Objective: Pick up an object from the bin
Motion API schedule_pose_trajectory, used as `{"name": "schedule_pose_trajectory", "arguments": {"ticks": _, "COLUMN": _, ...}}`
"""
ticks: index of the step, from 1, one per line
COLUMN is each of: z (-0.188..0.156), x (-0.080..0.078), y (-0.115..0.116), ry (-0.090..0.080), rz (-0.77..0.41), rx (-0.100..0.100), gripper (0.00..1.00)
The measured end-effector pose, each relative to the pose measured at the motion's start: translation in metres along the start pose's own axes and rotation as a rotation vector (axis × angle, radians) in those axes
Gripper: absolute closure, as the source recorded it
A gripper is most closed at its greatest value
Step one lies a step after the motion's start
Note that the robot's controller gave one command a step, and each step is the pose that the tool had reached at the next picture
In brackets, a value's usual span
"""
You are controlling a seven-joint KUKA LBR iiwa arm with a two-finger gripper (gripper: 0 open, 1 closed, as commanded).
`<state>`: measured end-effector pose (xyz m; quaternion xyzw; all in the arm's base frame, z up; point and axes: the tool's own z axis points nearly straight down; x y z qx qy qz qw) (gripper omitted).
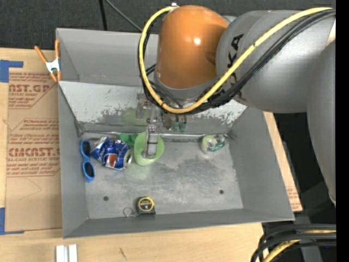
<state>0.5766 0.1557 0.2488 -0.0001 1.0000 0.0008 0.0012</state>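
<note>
Camera view looks down into the bin (pixel 185 184), where a pale green ring (pixel 139 153), like a roll of tape lying flat, sits left of centre on the floor, near the foot of the back wall. Just left of it, touching or nearly so, lies a crushed blue can (pixel 112 153), and beyond that blue sunglasses (pixel 85 161). A tape measure (pixel 145 204) lies well apart by the front wall, and a small whitish lump (pixel 210 143) is off to the right.

By its look the ring should be light and fairly stiff, with a smooth, perhaps slippery wall, and is unlikely to break. The best hold, I judge, is across one side of that wall, one tip in the hole and one outside, on the side away from the can.

The fingers (pixel 152 144) stand as one narrow grey column over the ring's right part. Whether they are spread or pressed together I cannot tell, nor whether they touch the ring.
</note>
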Motion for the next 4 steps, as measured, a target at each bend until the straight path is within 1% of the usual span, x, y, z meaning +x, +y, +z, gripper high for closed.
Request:
{"name": "schedule_pose_trajectory", "arguments": {"ticks": 1, "z": 0.106, "x": -0.001, "y": 0.027, "ry": 0.007, "rz": -0.171, "rx": 0.001, "gripper": 0.0}}
{"name": "schedule_pose_trajectory", "arguments": {"ticks": 2, "z": 0.171, "x": -0.001, "y": 0.022, "ry": -0.028, "rz": -0.425, "rx": -0.002, "gripper": 0.0}}
{"name": "schedule_pose_trajectory", "arguments": {"ticks": 3, "z": 0.168, "x": -0.003, "y": 0.024, "ry": -0.035, "rz": -0.426, "rx": -0.006, "gripper": 1.0}}
{"name": "schedule_pose_trajectory", "arguments": {"ticks": 4, "z": 0.0, "x": 0.04, "y": 0.026, "ry": -0.008, "rz": -0.451, "rx": 0.0, "gripper": 1.0}}
